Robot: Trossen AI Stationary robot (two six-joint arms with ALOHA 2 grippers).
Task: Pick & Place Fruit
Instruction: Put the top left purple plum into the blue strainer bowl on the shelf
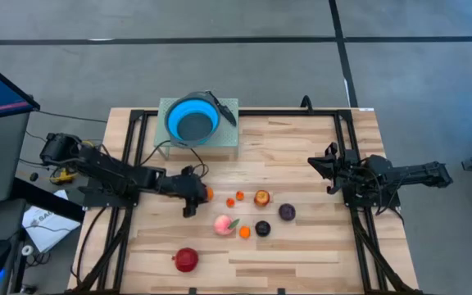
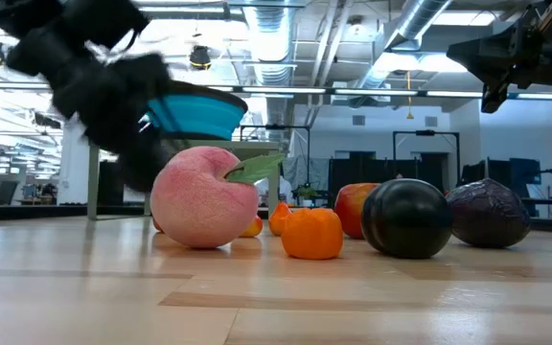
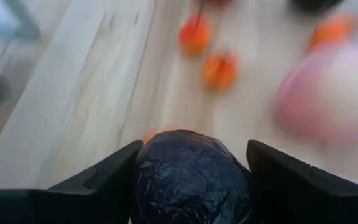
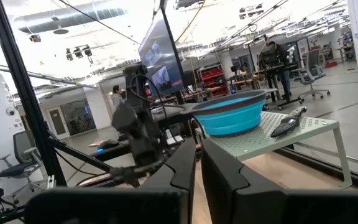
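Found a dark plum [image 3: 191, 180] set between the fingers [image 3: 104, 180] of the left gripper [image 1: 191, 195], low over the table [image 1: 301, 262], at 9 o'clock of the fruit cluster. Judged closed on the plum: both fingers appear to press its sides, jaws at a middling width. Judged raised off the wood. Noted one tiny orange [image 1: 208, 194] just beside that gripper at 3 o'clock.

Counted on the table, unplaced:
- two tiny oranges [image 1: 234, 198] and an orange-red fruit [image 1: 261, 197] at cluster centre;
- a purple plum [image 1: 287, 212] at 3 o'clock;
- a pink peach [image 1: 223, 224], a small orange [image 1: 244, 232] and a black plum [image 1: 262, 229] at 6 o'clock;
- a red apple [image 1: 186, 260] well apart at 7 o'clock.

Located the blue bowl [image 1: 193, 120] on a green stand [image 1: 228, 143] at 11 o'clock of the table; seen no fruit inside.

Located the right gripper [image 1: 332, 170] at 3 o'clock, raised, fingers pressed together, holding nothing, waiting.

Assessed as an early stage: first pick in hand, no placement done. Left to do: carry to the bowl, release, repeat for every remaining fruit.
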